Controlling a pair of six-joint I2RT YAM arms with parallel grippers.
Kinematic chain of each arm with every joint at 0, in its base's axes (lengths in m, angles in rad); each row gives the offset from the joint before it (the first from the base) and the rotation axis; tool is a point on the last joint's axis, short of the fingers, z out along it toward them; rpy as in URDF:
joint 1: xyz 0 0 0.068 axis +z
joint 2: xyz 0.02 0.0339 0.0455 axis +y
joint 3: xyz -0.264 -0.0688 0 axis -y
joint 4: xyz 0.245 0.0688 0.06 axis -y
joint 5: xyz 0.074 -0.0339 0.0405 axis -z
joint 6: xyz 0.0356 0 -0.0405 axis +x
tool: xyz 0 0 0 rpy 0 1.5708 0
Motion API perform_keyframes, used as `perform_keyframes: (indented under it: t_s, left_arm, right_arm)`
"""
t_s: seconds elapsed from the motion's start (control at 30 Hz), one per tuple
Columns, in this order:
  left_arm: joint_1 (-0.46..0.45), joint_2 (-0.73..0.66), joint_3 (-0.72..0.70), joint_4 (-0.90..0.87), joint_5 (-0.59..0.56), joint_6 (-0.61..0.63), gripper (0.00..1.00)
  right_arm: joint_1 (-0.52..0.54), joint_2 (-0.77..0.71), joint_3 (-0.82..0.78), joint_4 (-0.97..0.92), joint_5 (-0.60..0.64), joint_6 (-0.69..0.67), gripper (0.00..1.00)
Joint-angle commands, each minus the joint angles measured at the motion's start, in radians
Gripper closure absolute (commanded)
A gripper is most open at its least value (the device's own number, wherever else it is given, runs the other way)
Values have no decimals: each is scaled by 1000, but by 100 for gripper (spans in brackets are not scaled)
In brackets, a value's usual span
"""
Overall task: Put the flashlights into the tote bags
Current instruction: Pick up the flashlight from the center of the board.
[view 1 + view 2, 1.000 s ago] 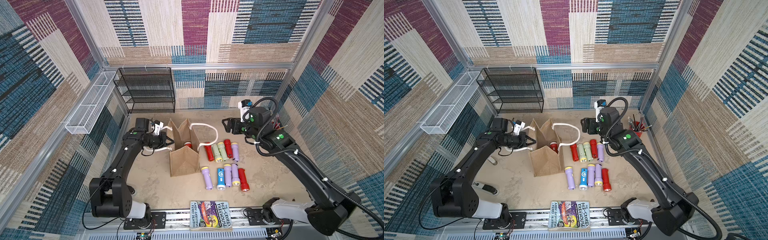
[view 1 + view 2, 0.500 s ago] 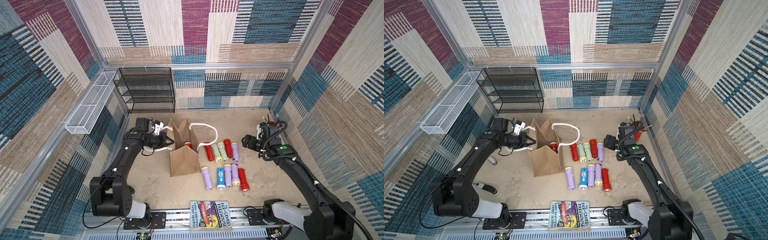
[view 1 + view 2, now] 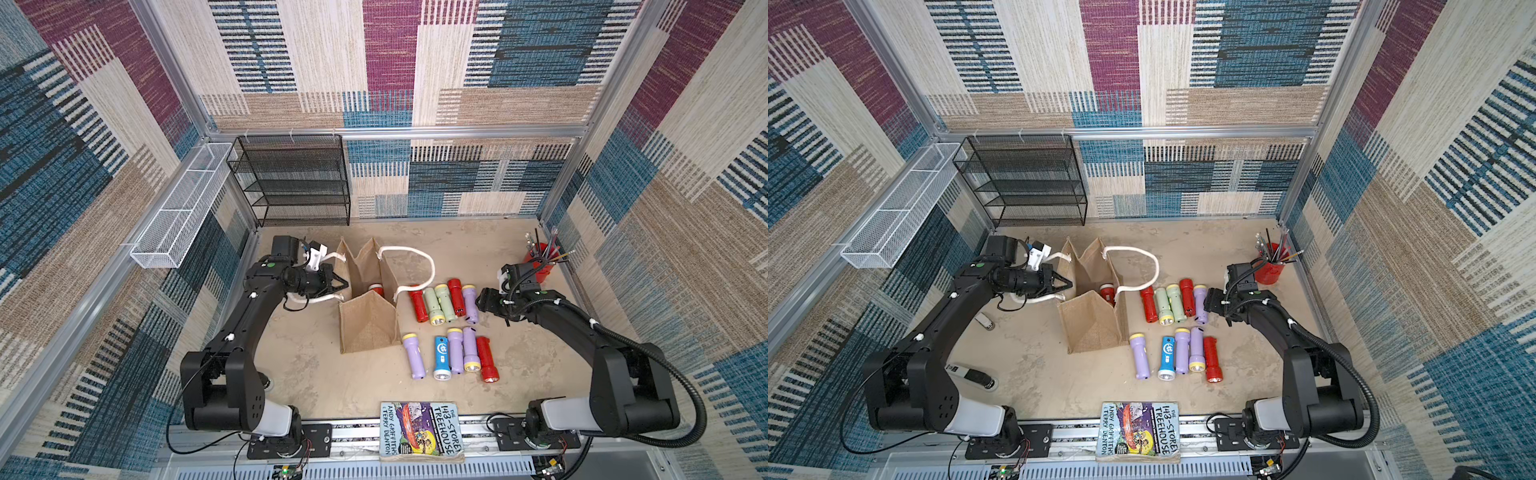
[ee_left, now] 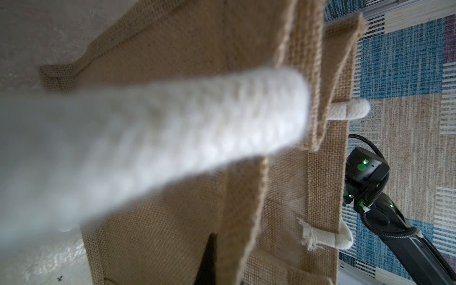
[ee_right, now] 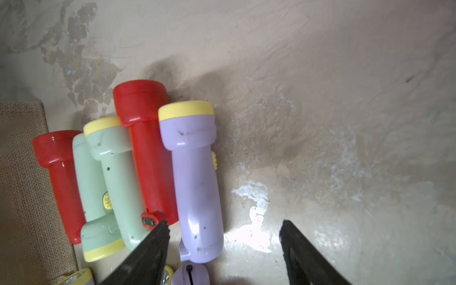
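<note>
We see the tote bag (image 3: 368, 328) standing open left of centre in both top views, with one red flashlight (image 3: 376, 289) inside. The left gripper (image 3: 341, 286) has its fingers pinched together on the bag's left wall. Ten more flashlights (image 3: 455, 351) lie in two rows just right of the bag. The right gripper (image 5: 224, 223), fingers apart, straddles the tail of the lilac flashlight (image 5: 195, 185) at the upper row's right end. One finger sits beside the red neighbour (image 5: 148, 153), the other over bare table (image 5: 345, 123). Open floor runs rightward to the red cup (image 3: 540, 266).
</note>
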Motion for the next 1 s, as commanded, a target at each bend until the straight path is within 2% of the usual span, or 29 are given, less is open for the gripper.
perform_keyframes:
  t_s: [0.0, 0.2, 0.47, 0.97]
  left_arm:
    - [2, 6, 7, -20, 6, 24, 97]
    - [0, 13, 11, -26, 6, 28, 97]
    - [1, 17, 8, -27, 8, 26, 97]
    - [1, 16, 7, -28, 17, 21, 96]
  right_arm:
    - [-1, 41, 18, 60, -28, -24, 28]
    - [1, 111, 40, 58, -29, -27, 31]
    - [6, 106, 35, 37, -45, -59, 32]
    - [32, 116, 9, -41, 87, -64, 35]
